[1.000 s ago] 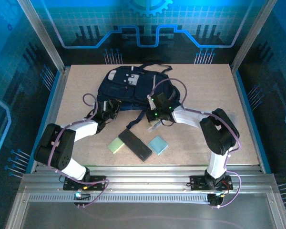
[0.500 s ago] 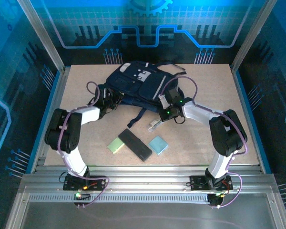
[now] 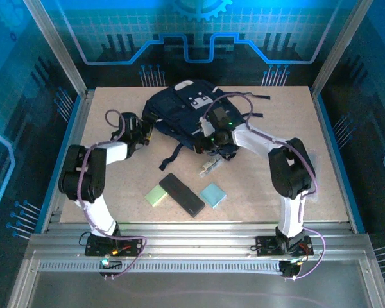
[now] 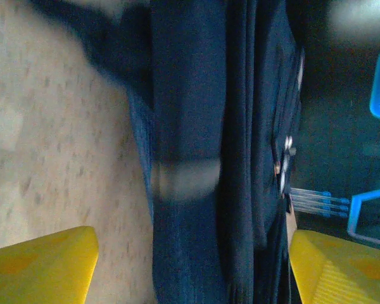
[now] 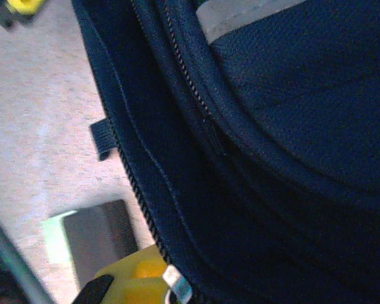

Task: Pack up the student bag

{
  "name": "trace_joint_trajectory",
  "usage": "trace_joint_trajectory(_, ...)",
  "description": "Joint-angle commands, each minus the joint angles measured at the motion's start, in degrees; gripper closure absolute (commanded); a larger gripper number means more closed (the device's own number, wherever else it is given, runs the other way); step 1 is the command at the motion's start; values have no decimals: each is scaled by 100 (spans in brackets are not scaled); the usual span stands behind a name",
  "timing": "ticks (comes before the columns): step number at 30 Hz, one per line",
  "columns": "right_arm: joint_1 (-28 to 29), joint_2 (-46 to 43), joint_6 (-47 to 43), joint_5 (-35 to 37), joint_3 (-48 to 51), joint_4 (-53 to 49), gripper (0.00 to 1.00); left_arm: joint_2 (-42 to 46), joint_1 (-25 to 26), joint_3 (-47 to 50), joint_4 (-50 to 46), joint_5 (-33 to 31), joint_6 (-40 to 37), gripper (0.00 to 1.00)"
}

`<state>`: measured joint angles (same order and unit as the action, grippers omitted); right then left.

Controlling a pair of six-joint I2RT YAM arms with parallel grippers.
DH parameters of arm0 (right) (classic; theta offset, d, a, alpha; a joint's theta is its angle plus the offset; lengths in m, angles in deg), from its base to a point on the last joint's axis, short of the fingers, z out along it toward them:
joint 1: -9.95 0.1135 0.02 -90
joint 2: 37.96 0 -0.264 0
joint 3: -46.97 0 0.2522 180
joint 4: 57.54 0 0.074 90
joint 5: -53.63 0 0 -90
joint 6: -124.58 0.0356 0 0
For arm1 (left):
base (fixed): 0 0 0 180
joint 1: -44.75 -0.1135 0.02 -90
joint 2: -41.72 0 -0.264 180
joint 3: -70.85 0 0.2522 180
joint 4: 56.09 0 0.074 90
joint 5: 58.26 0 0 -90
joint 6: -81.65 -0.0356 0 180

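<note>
top external: fixed, high over the near edge, looks down and forward across the whole table | left wrist: low, rolled sideways, close to the student bag, blurred | right wrist: nearer still, almost against the fabric | shared: all three take in bag and tabletop

A robotics lab cell: metal frame posts at 10 and 2 o'clock, blue circuit-print panel at 12, arms bolted to rail at 6.
</note>
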<state>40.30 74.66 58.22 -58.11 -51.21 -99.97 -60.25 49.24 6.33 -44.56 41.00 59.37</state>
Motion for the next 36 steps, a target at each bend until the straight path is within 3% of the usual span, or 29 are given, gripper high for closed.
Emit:
trace_joint_trajectory(1, 61, 244, 433, -646, -627, 597, 100, 321, 281, 501, 705, 25, 643, 19)
trace_joint_trajectory(6, 352, 258, 488, -753, -748, 471, 100, 38, 820, 428, 1063, -55, 997, 20)
trace_joint_trajectory(9, 482, 141, 569, -763, -623, 392, 100, -349, 1047, 223, 1290, -5, 1121, 29)
trace_joint_trajectory(11, 541, 72, 535, -639, -540, 196, 100, -554, 1089, 198, 1518, -3, 1209, 46)
trace_joint_trajectory(14, 542, -64, 319, -391, -433, -470, 100, -655, 1056, 255, 1660, -40, 1152, 90)
trace_joint_trajectory(15, 527, -129, 189, -247, -384, -795, 100, -636, 1022, 264, 1580, -38, 1060, 100)
trace_joint_trajectory(20, 254, -502, -261, 287, 220, -1907, 100, -388, 811, 397, 1233, -29, 659, 100)
trace_joint_trajectory(24, -222, -788, -377, 632, 819, -2135, 100, -240, 699, 483, 1120, 46, 514, 100)
trace_joint_trajectory(28, -746, -951, -604, 1251, 799, -2303, 100, -154, 615, 495, 1014, 178, 380, 100)
trace_joint_trajectory(33, -1276, -931, -802, 3046, 88, -2688, 100, -23, 476, 516, 765, 371, 155, 100)
trace_joint_trajectory(36, -1333, -883, -914, 3707, -272, -2745, 100, 19, 415, 489, 641, 450, 41, 100)
